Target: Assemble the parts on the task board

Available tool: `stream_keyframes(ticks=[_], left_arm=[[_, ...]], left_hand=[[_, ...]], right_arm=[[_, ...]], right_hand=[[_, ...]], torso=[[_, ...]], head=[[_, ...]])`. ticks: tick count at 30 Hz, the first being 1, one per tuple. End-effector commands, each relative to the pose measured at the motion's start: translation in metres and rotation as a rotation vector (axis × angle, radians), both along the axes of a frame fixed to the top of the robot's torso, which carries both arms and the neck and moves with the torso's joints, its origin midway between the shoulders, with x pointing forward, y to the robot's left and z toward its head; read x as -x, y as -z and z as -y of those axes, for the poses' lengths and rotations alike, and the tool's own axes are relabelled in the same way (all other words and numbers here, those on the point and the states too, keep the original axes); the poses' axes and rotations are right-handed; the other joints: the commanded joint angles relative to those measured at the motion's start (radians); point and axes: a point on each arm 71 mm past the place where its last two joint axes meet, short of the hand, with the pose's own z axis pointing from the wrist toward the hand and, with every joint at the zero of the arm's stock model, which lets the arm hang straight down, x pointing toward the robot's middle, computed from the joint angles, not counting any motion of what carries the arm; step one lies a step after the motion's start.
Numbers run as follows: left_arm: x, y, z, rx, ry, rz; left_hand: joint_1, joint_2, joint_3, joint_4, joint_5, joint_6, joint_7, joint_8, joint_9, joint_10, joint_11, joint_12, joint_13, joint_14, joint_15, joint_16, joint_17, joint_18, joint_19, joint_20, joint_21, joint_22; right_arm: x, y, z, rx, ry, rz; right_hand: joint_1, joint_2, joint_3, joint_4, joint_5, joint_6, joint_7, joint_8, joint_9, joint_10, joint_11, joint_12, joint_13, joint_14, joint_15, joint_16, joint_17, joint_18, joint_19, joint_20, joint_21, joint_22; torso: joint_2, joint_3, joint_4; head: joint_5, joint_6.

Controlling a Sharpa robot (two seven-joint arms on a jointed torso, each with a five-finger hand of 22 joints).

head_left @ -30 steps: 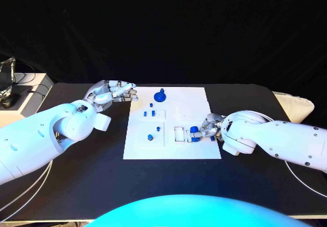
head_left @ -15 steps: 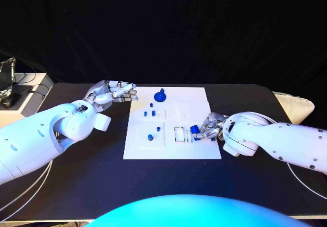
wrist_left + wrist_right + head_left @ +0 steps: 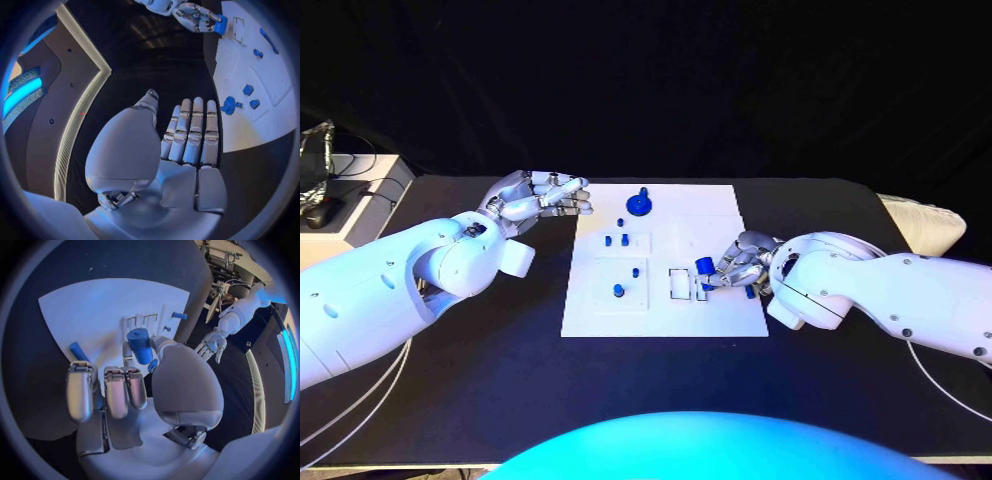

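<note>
Blue part (image 3: pixel 140 345) pinched by right hand (image 3: pixel 134 385), clearest from right wrist

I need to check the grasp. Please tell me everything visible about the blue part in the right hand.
The blue part is a short, smooth cylinder, plastic by its look. The right hand pinches it between fingertips, over the near right area of the board, beside a rectangular slot. It looks lifted clear of the board.

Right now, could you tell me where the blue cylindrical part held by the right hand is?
In the head view, the blue cylindrical part is pinched by the right hand over the right side of the task board, just above the small white slots.
</note>
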Motion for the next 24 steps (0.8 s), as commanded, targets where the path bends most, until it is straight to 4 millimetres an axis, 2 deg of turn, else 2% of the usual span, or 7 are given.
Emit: stream_keyframes(ticks=[1,9,17,24], left_arm=[[0.0,0.0,0.002,0.006,0.018,-0.002],[0.001,0.0,0.004,0.001,0.031,-0.006],[0.001,0.0,0.004,-0.001,0.035,-0.005],[0.002,0.0,0.003,-0.003,0.033,-0.008]], left_hand=[[0.012,0.002,-0.006,-0.002,-0.005,0.003,0.007,-0.007,-0.002,-0.01,0.0,-0.006,-0.001,0.003,0.003,-0.007,0.0,0.005,-0.001,0.004,0.0,-0.002],[0.015,0.005,-0.006,-0.002,-0.005,0.003,0.007,-0.007,-0.003,-0.011,0.0,-0.006,-0.001,0.004,0.003,-0.008,0.0,0.005,-0.001,0.004,-0.001,-0.003],[0.014,0.005,-0.007,-0.001,-0.005,0.004,0.008,-0.007,-0.003,-0.013,0.0,-0.007,-0.002,0.003,0.003,-0.009,0.0,0.005,-0.002,0.004,-0.001,-0.005],[0.014,0.005,-0.008,0.0,-0.005,0.004,0.008,-0.007,-0.003,-0.013,0.001,-0.007,-0.002,0.003,0.003,-0.01,0.0,0.005,-0.003,0.004,-0.002,-0.005]], right_arm=[[0.002,0.002,-0.007,-0.024,-0.007,-0.045],[0.001,0.009,-0.022,-0.021,-0.034,-0.089],[0.0,0.011,-0.032,-0.02,-0.046,-0.096],[-0.002,0.013,-0.035,-0.013,-0.051,-0.099]], right_hand=[[-0.008,-0.002,0.136,-0.123,-0.007,0.014,-0.009,0.004,0.015,0.106,-0.005,0.006,0.263,0.092,-0.004,0.005,0.206,-0.017,0.076,-0.006,0.004,0.213],[-0.038,-0.009,0.144,-0.115,-0.022,0.014,-0.008,0.002,0.017,0.105,-0.003,0.004,0.261,0.091,-0.003,0.004,0.204,-0.017,0.076,-0.005,0.003,0.213],[-0.049,-0.011,0.145,-0.112,-0.026,0.014,-0.007,0.001,0.017,0.104,-0.003,0.002,0.26,0.091,-0.002,0.003,0.202,-0.016,0.075,-0.004,0.001,0.213],[-0.056,-0.014,0.145,-0.109,-0.029,0.013,-0.007,0.0,0.018,0.104,-0.002,0.002,0.26,0.091,-0.002,0.003,0.202,-0.016,0.075,-0.004,0.0,0.213]], torso=[[0.001,-0.0006,-0.0007],[0.003,-0.0005,0.0016],[0.003,-0.0014,0.0003],[0.002,-0.0003,-0.0003]], head=[[0.0,0.0],[0.003,0.0],[0.004,0.0],[0.006,0.0]])
